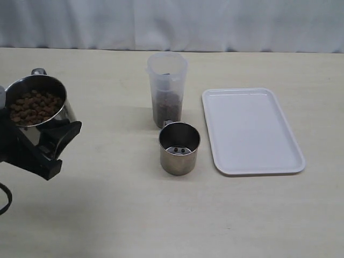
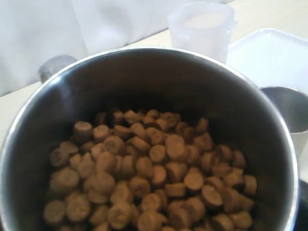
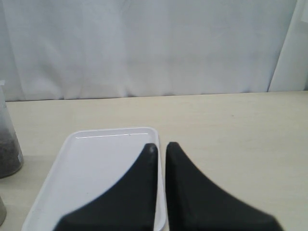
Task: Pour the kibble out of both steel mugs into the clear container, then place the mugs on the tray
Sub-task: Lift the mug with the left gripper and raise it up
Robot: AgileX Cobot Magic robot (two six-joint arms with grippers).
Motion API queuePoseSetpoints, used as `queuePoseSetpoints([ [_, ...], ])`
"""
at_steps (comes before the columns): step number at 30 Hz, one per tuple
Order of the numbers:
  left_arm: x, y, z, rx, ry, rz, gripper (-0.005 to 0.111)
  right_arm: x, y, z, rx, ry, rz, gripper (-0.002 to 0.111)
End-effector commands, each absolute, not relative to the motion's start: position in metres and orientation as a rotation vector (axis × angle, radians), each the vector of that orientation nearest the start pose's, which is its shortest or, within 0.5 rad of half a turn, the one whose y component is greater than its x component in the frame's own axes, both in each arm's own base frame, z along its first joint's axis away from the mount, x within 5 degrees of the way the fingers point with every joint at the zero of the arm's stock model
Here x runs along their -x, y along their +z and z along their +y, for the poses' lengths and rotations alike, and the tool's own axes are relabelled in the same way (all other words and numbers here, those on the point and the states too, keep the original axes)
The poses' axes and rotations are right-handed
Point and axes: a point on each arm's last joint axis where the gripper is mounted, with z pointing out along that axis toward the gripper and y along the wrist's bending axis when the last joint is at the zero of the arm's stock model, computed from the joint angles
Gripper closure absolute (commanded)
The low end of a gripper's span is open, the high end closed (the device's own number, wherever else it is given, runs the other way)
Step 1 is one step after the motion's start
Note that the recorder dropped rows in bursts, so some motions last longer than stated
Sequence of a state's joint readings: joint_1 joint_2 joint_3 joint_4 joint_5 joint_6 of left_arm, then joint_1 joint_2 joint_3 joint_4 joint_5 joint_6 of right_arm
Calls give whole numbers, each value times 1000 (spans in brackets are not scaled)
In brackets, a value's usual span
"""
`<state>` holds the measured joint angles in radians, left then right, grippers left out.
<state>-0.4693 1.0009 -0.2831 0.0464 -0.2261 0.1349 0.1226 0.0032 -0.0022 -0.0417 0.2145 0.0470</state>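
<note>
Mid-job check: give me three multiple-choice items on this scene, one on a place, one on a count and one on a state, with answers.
1. The free mug stands: A behind the clear container; B in front of it, on the exterior camera's side; C lying on its side.
2. Mugs on the tray: A two; B one; C none.
3. The held mug, in the left gripper, is: A holding kibble; B empty; C upside down.
Answers: 1 B, it stands upright before the container; 2 C, no mug is on it; 3 A, pellets show inside it.
</note>
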Motion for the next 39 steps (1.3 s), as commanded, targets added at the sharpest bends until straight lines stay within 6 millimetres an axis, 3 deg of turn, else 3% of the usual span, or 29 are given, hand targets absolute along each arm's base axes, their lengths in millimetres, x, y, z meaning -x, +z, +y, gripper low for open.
queuePoseSetpoints([
  [1, -156, 213, -82, -636, -209, 1882, 107, -55, 194, 6, 91, 85, 1693, 104],
  [14, -157, 221, -88, -786, -254, 1890, 107, -55, 194, 6, 91, 85, 1693, 104],
  [22, -173, 241, -78, -648, -103, 1965, 107, -55, 194, 6, 91, 85, 1693, 104],
  [27, -188, 271, -71, -544, 35, 1933, 107, -55, 194, 6, 91, 85, 1693, 104],
  [30, -201, 272, -71, -510, 112, 1927, 107, -55, 194, 6, 91, 85, 1693, 104],
  [33, -224, 260, -81, -485, 229, 1958, 107, -55, 194, 6, 91, 85, 1693, 104],
  [36, -247, 261, -109, -526, 406, 1911, 107, -55, 194, 6, 91, 85, 1693, 104],
  [39, -268, 261, -133, -595, 438, 1868, 107, -55, 194, 6, 91, 85, 1693, 104],
])
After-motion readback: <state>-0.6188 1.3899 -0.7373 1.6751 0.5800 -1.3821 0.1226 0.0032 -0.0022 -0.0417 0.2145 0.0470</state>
